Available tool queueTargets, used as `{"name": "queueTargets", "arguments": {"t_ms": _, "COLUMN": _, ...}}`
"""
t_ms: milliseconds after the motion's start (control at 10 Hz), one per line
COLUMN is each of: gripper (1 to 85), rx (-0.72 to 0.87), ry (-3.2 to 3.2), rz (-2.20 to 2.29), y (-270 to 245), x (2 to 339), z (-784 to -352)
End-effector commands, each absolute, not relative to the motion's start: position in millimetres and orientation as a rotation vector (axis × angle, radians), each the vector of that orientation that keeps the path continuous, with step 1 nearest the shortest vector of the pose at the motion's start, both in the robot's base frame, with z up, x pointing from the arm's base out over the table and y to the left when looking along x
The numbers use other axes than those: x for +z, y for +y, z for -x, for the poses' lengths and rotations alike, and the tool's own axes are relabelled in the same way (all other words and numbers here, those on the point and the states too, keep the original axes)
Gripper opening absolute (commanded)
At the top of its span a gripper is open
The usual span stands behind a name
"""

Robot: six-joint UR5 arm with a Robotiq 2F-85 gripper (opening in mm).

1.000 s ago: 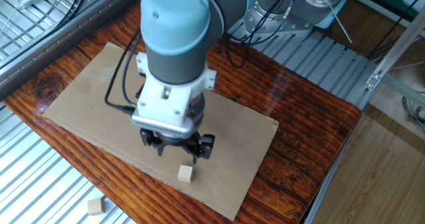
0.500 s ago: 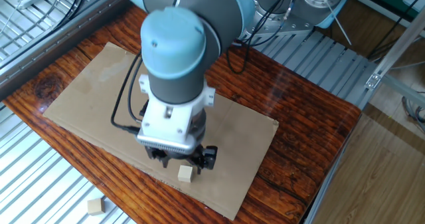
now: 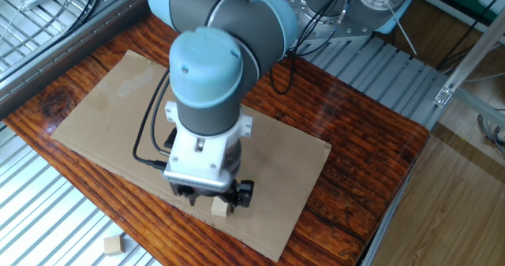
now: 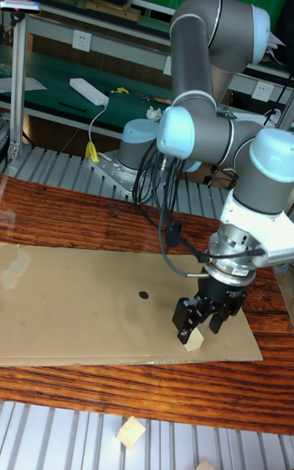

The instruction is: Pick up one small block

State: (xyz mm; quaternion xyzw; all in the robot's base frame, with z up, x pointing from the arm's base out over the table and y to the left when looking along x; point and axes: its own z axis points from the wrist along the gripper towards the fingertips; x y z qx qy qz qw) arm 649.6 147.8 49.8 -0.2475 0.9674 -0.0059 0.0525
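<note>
The small block (image 3: pixel 220 208) is a pale wooden cube lying on the cardboard sheet (image 3: pixel 110 116) near its front edge. My gripper (image 3: pixel 215 198) hangs straight down right over it, and the cube's top still shows in the fixed view. In the tall fixed view the small block (image 4: pixel 193 341) shows just below the dark fingers (image 4: pixel 186 315), with my gripper (image 4: pixel 202 321) open and low over the cardboard. The fingers stand apart, and nothing is gripped between them.
A second pale wooden block (image 3: pixel 114 245) lies off the cardboard on the ribbed metal in front of the table, also the second block (image 4: pixel 131 432). A black dot (image 4: pixel 144 294) marks the cardboard. Ribbed metal surfaces (image 3: pixel 47 219) border the wooden table. Cables hang beside the wrist.
My gripper has moved forward and down over the last second, from behind the small block to directly over it. The block itself has not moved.
</note>
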Motion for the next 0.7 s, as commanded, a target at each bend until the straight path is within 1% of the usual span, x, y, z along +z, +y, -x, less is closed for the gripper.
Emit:
{"name": "queueTargets", "arguments": {"t_ms": 0, "gripper": 69.0, "rx": -0.014, "ry": 2.931, "rz": 0.761, "y": 147, "x": 34, "z": -655}}
{"name": "queueTargets", "arguments": {"t_ms": 200, "gripper": 67.3, "rx": -0.003, "ry": 2.932, "rz": 0.775, "y": 148, "x": 29, "z": -655}}
{"name": "queueTargets", "arguments": {"t_ms": 400, "gripper": 61.0, "rx": 0.028, "ry": 2.933, "rz": 0.774, "y": 152, "x": 21, "z": -656}}
{"name": "queueTargets", "arguments": {"t_ms": 600, "gripper": 58.7, "rx": 0.048, "ry": 2.935, "rz": 0.767, "y": 156, "x": 17, "z": -654}}
